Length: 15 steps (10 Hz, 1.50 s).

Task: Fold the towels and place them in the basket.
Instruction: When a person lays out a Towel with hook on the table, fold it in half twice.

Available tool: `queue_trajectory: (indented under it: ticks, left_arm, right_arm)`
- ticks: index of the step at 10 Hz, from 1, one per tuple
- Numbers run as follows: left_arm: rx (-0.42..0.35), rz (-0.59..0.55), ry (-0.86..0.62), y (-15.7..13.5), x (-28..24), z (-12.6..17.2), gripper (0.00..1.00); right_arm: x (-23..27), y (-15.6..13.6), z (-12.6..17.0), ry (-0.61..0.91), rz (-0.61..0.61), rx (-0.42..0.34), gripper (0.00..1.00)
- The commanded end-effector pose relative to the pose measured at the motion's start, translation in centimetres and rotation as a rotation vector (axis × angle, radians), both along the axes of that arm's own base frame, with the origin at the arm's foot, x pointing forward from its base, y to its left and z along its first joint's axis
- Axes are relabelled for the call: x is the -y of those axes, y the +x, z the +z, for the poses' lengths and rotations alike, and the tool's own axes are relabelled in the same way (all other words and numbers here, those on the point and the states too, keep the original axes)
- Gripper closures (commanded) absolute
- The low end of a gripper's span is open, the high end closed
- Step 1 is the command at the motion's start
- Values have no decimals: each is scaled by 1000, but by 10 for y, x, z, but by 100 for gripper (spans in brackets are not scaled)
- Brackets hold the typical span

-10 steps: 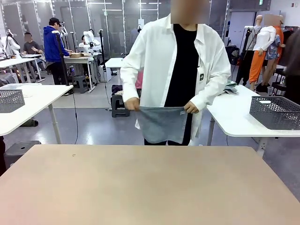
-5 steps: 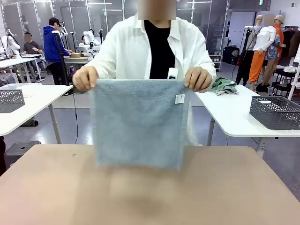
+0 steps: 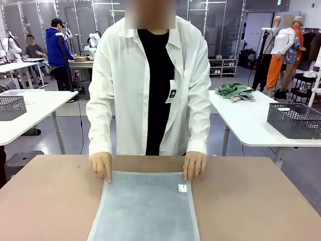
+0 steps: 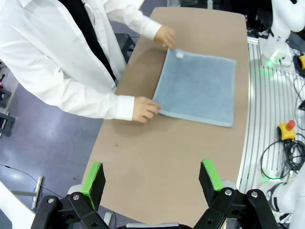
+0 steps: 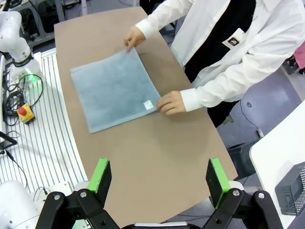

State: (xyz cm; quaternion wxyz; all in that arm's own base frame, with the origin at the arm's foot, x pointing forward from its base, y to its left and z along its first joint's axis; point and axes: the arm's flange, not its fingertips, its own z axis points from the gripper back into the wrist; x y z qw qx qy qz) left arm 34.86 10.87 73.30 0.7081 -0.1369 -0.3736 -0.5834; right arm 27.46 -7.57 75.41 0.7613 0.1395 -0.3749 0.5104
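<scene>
Towel (image 3: 145,208) is lying flat mid-table (image 3: 251,201), nearly square, so I'm seeing no clear long axis; its tag (image 3: 182,188) corner is pointing toward the far side. One hand (image 3: 102,164) and the other hand (image 3: 194,164) are pressing its far corners. I'm hovering the left gripper (image 4: 152,179) and right gripper (image 5: 158,179) spread wide, empty.

Bright, even light falls from overhead, and shadows are soft. Ahead of the left end effector (image 4: 151,174) the matt counter (image 4: 157,143) carries the towel and a faint shade beside a person's hand (image 4: 145,109). Ahead of the right end effector (image 5: 158,174) the counter's edges bow with wide-angle distortion. Its green pads (image 5: 101,175) stand sharp and evenly lit.
</scene>
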Motion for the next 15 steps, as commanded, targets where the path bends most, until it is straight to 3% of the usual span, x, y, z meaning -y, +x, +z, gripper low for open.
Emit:
queue_trajectory:
  ticks: [1, 10, 12, 15]
  left_arm:
    - [2, -12, -5, 0, 1, -1, 0]
    - [0, 0, 0, 0, 0, 0, 0]
    - [20, -27, 183, -16, 58, -11, 0]
    - [-46, -105, 433, -26, 143, -75, 0]
  right_arm:
    - [0, -1, 2, -2, 17, 9, 0]
    - [0, 0, 0, -1, 0, 1, 0]
    - [-57, 7, -11, -155, 45, -46, 0]
    - [-151, 24, -59, -380, 121, -142, 0]
